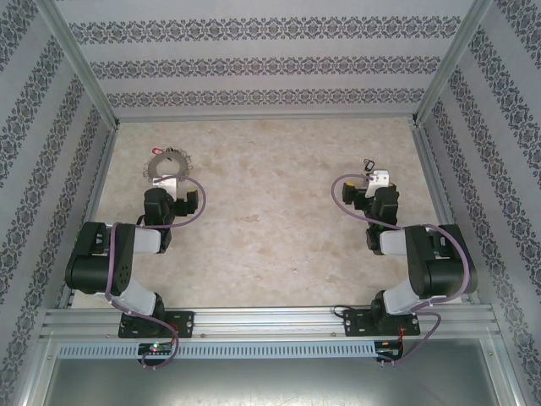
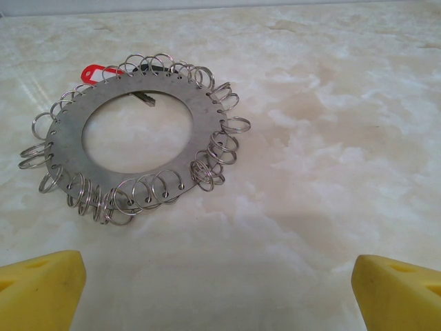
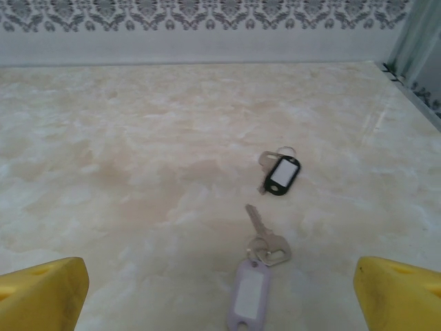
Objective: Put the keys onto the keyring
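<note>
The keyring (image 2: pixel 207 114) is a flat silvery metal ring fringed with many small split rings. It lies flat at the table's far left (image 1: pixel 167 161), with a red tag (image 2: pixel 93 71) at its far edge. My left gripper (image 2: pixel 217 293) is just short of it, open and empty, its yellow fingertips (image 2: pixel 41 289) wide apart. Two keys lie at the far right. One has a black tag (image 3: pixel 281 174) and the other a lilac tag (image 3: pixel 249 293) with its silvery blade (image 3: pixel 256 219) pointing away. My right gripper (image 3: pixel 220 295) is open over the lilac-tagged key and holds nothing.
The marble-patterned table (image 1: pixel 270 211) is boxed in by patterned walls (image 1: pixel 270 68) on three sides, with aluminium posts at the corners. A metal rail (image 1: pixel 270 321) runs along the near edge, where both arm bases are bolted.
</note>
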Controlling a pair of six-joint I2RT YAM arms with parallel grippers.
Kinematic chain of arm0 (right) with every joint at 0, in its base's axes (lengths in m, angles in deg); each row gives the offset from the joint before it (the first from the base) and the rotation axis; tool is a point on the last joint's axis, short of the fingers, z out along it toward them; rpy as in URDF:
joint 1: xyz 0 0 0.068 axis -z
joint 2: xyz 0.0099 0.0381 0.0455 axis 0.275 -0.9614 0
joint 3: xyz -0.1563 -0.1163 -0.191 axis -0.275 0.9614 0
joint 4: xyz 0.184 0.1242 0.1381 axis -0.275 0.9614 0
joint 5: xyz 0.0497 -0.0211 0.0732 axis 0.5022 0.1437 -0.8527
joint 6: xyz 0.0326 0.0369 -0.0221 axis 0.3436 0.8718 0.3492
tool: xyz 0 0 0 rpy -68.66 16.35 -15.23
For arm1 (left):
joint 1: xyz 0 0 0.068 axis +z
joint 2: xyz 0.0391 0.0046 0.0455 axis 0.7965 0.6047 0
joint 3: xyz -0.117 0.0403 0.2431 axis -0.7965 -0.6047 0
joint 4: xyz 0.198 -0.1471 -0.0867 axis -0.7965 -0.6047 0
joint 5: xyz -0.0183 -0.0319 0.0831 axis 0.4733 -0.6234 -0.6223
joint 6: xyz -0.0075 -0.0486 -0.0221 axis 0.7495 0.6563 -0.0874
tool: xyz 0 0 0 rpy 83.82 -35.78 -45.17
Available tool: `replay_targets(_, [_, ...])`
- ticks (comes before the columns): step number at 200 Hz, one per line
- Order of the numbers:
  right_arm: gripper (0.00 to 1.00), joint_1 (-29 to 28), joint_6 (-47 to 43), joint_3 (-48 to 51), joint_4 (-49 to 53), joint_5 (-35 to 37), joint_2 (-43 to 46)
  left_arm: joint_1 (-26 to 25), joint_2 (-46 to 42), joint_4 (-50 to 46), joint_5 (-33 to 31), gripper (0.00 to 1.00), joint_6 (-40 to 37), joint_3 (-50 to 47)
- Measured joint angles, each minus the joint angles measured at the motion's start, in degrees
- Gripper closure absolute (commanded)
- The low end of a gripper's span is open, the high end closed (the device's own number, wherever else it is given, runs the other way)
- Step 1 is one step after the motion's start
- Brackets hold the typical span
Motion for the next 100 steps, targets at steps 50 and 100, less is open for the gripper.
replay_targets(50, [0.02,0.63,2.84,-2.12,17.29,1.75,23.41,0.0,-12.92,-20.06,-0.52,0.01,1.6,9.81])
replay_targets(100, [0.02,0.63,11.21,-17.64,45.03,-1.99,35.67,1.2,-18.56,-52.83,-2.19,0.01,14.38,39.08])
